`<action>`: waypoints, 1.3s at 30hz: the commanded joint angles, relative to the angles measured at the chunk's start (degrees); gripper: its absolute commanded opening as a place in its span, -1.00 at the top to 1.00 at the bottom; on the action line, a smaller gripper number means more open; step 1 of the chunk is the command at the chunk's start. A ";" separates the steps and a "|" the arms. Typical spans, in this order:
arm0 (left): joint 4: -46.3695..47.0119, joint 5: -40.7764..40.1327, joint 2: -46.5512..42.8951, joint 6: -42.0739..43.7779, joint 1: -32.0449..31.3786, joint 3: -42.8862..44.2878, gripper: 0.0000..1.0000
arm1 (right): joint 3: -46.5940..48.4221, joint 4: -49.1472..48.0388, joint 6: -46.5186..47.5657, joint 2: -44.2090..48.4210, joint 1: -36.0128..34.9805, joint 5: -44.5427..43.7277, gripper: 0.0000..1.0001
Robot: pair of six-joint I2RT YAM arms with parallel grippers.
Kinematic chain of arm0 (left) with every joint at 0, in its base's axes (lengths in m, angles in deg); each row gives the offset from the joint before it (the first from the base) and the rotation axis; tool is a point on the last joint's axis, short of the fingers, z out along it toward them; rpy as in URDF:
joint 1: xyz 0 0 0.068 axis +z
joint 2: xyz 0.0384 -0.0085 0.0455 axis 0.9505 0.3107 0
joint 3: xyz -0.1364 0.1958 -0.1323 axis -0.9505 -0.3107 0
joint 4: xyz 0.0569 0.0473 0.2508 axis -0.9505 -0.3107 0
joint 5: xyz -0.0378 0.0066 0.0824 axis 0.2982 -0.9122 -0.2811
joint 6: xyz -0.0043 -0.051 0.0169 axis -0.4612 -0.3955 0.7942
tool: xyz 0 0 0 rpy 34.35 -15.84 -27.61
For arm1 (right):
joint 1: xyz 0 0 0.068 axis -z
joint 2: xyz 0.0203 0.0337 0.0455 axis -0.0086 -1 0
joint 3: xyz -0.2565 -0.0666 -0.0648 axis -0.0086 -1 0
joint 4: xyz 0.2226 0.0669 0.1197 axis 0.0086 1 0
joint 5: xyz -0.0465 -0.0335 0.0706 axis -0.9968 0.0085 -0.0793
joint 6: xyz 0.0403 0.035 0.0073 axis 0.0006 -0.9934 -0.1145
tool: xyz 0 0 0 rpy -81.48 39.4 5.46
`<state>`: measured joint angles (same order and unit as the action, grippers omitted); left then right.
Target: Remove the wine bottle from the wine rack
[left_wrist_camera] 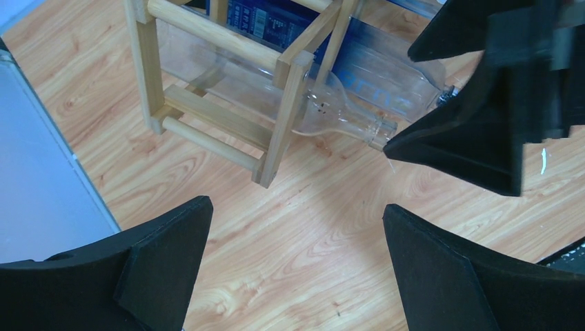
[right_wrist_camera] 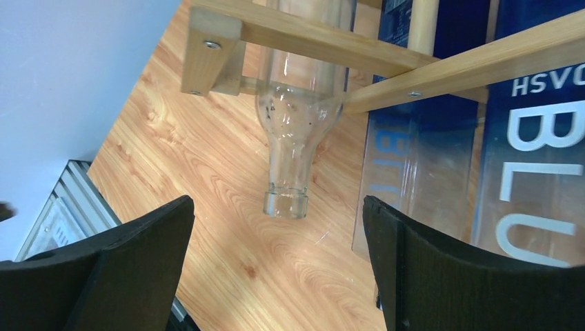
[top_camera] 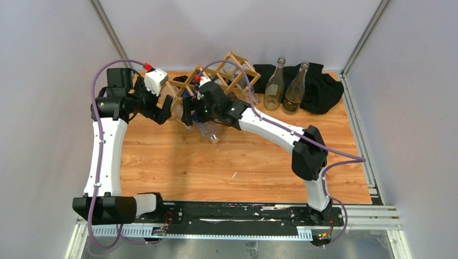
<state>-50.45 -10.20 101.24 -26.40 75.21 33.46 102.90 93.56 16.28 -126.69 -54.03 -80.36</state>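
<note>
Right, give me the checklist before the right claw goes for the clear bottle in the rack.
1. Right claw open: ok, fingers spread wide.
2. Clear bottle neck lined up between its fingers: ok, roughly centred in the right wrist view.
3. Fingers around the neck: not ok, the mouth lies ahead of the fingertips.
4. Bottle seated in the wine rack: ok, body inside a cell, neck sticking out.
5. Left claw bracing the rack: not ok, open and apart from it.
6. Clearance from the blue-labelled bottle beside it: cannot tell.
</note>
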 commanded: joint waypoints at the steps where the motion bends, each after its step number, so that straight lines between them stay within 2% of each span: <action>1: 0.07 0.07 -0.96 0.78 1.02 1.52 -1.00 | 4.15 2.26 -1.62 -3.07 -0.70 2.97 -0.91; 14: 0.07 0.00 0.69 -0.67 1.74 5.65 -1.00 | 9.03 0.12 -2.68 -12.77 -0.60 4.44 -0.88; 27: 0.07 2.08 0.60 -0.61 1.79 5.64 -1.00 | 10.75 -3.59 -6.80 -17.85 -0.36 5.57 -0.56; 36: 0.05 1.88 -0.35 1.33 1.75 4.37 -1.00 | 7.94 -7.80 -9.84 -17.58 0.40 6.46 -0.47; 39: 0.07 2.43 -0.90 1.73 1.78 3.95 -1.00 | 7.30 -8.78 -10.51 -17.66 0.60 6.60 -0.36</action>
<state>-50.49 -8.98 101.59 -25.72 76.46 37.68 111.42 87.47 7.82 -143.48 -53.96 -74.39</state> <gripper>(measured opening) 0.999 0.710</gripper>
